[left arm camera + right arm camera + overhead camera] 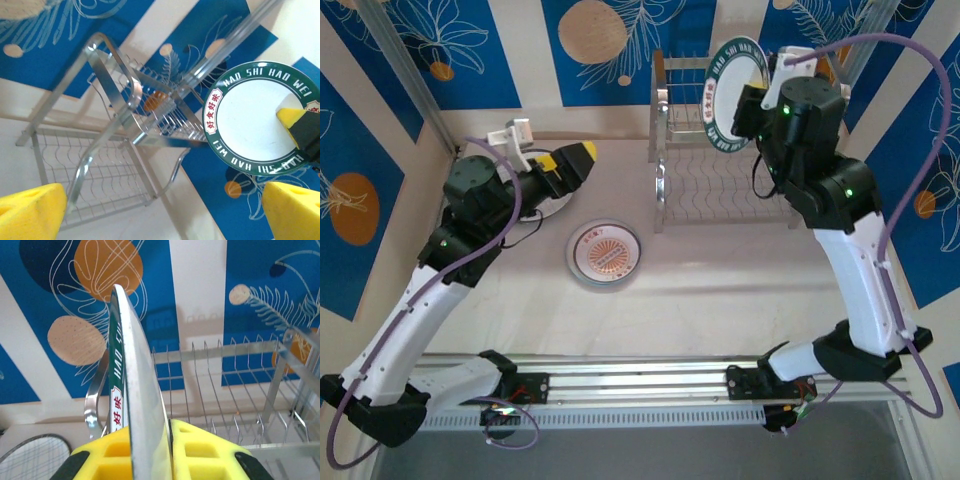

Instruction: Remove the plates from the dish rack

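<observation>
Right wrist — green-rimmed plate (131, 365) upright, edge-on, pinched in right claw (150, 447).

Place: probably a robot lab cell | Evidence: printed backdrop panels (410, 50) — aluminium mounting rail (640, 381)

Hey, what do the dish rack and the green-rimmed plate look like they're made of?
The dish rack looks like steel wire with a polished, chrome-like finish: bright glints run along its bars. The green-rimmed plate has a smooth, glossy white centre, printed lettering and a thin edge. It could be glazed ceramic or melamine; the look leaves that open.
</observation>
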`<state>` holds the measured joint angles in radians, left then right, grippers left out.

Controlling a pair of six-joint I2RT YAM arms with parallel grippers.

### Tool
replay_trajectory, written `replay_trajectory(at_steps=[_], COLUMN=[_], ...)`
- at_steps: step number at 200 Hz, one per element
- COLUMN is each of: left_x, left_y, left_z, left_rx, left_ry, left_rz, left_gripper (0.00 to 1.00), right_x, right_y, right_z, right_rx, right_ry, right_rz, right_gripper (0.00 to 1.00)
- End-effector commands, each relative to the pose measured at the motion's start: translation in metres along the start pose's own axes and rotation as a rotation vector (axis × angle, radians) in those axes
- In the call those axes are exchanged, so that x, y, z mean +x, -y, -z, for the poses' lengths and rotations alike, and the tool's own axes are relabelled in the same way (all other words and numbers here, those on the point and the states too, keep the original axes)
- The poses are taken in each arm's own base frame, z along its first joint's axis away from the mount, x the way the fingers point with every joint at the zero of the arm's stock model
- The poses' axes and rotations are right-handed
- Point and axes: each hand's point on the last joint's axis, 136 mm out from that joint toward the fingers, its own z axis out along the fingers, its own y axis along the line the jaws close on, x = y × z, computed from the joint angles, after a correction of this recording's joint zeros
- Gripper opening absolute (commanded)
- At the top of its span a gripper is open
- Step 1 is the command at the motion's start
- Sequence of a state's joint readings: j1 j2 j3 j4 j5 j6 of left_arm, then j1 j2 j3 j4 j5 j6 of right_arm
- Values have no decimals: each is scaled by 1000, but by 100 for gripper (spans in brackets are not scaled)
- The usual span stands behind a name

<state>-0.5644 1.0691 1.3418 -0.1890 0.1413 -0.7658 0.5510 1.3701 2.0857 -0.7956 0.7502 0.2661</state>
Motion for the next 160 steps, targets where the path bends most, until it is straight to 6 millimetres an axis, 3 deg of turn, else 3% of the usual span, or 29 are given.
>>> replay_trajectory(at_steps=[1, 78, 114, 160], left_x=[7, 79, 110, 133], left_y=[22, 21, 22, 7], left_z=[-4, -35, -45, -46], left_rx=[81, 136, 152, 123], left_ry=[-26, -190, -276, -331], left_rz=[14, 134, 196, 263], left_gripper=[100, 100, 99, 100], right_x=[5, 62, 86, 115], right_y=[0, -6, -16, -31], right_z=[22, 50, 56, 52], right_rx=[-58, -185, -258, -371], right_ry=[-16, -195, -264, -391], right_rz=[-111, -284, -348, -457], right_gripper=[0, 0, 0, 0])
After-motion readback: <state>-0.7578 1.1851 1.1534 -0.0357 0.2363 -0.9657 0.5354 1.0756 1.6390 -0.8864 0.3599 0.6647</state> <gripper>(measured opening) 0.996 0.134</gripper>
